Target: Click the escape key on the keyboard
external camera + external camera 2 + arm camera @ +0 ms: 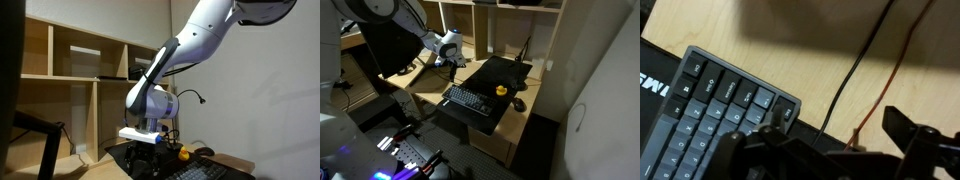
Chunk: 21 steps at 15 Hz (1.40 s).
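Note:
The black keyboard [468, 100] lies on a black desk mat [498, 72] on the wooden desk. It also shows low in an exterior view [205, 172]. In the wrist view its corner with dark grey keys [710, 115] fills the lower left. My gripper [835, 128] is open and empty, and one finger stands just above the keyboard's corner key [790, 110] while the other is over bare wood. I cannot tell whether the finger touches the key. In both exterior views the gripper [450, 66] [146, 138] hangs by the keyboard's left end.
A black cable [845, 85] and an orange cable [895, 70] run across the wood beside the keyboard. A small yellow object [501, 90] sits on the mat and a black mouse [519, 104] on the wood beside it. Wooden shelves [80, 80] stand behind the desk.

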Motion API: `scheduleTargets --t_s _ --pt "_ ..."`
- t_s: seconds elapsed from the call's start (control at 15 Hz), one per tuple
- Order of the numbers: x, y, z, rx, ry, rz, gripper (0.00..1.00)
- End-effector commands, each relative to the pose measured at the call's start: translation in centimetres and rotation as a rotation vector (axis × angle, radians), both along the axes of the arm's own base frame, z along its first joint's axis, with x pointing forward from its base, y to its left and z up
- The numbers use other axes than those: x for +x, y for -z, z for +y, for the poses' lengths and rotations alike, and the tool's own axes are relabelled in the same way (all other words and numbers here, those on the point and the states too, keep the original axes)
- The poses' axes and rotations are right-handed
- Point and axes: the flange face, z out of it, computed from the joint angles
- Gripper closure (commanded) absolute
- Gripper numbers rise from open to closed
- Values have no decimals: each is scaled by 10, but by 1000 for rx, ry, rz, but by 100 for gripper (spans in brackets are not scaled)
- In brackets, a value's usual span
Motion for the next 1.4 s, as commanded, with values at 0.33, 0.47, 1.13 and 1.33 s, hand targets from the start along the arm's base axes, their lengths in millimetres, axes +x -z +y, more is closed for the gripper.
scheduleTargets --t_s 0.33,0.47,1.13,1.33 --pt "1 -2 4 9 5 -1 0" --pt "1 -2 4 10 5 -1 0" --pt "26 48 2 15 65 24 0" --pt "24 36 0 6 91 -8 0"
